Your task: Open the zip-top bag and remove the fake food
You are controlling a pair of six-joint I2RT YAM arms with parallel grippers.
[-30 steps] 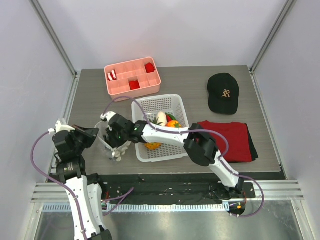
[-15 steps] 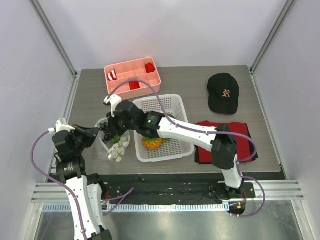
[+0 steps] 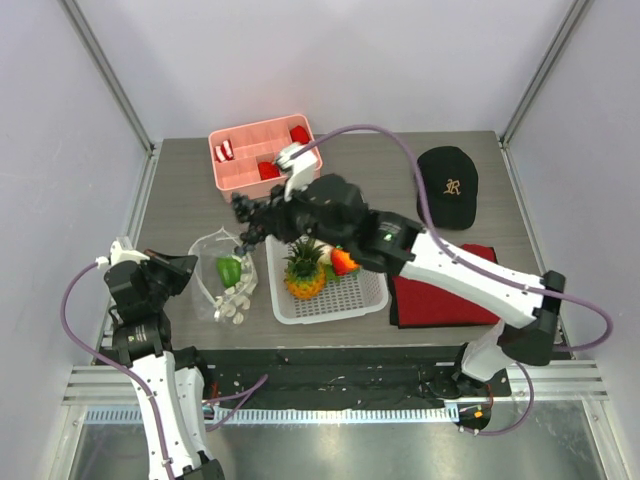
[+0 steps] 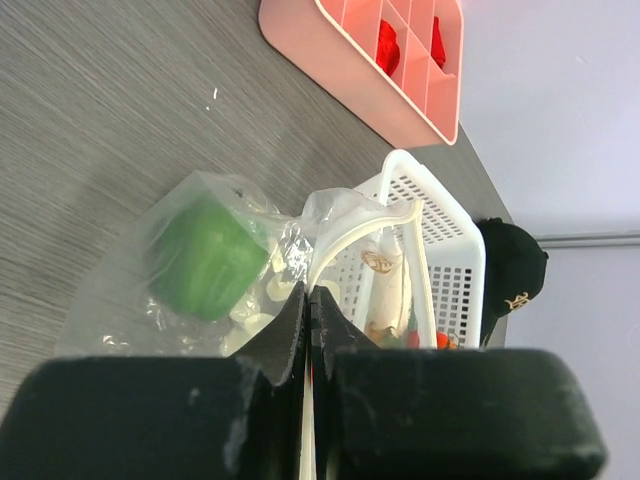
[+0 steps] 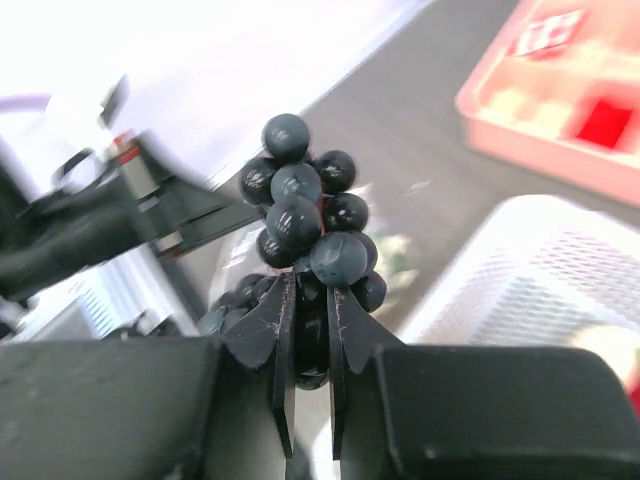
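The clear zip-top bag lies left of the white basket, with a green fruit and whitish pieces inside; it also shows in the left wrist view. My left gripper is shut on the bag's white rim. My right gripper is shut on the dark grapes and holds them in the air above the basket's left rear corner. The pineapple and tomato lie in the basket.
A pink compartment tray with red pieces stands at the back. A black cap sits back right. A folded red and black cloth lies right of the basket.
My right gripper has come up out of the bag with the dark grapes and moved right and back, over the basket's corner. The left gripper has kept its hold on the bag.
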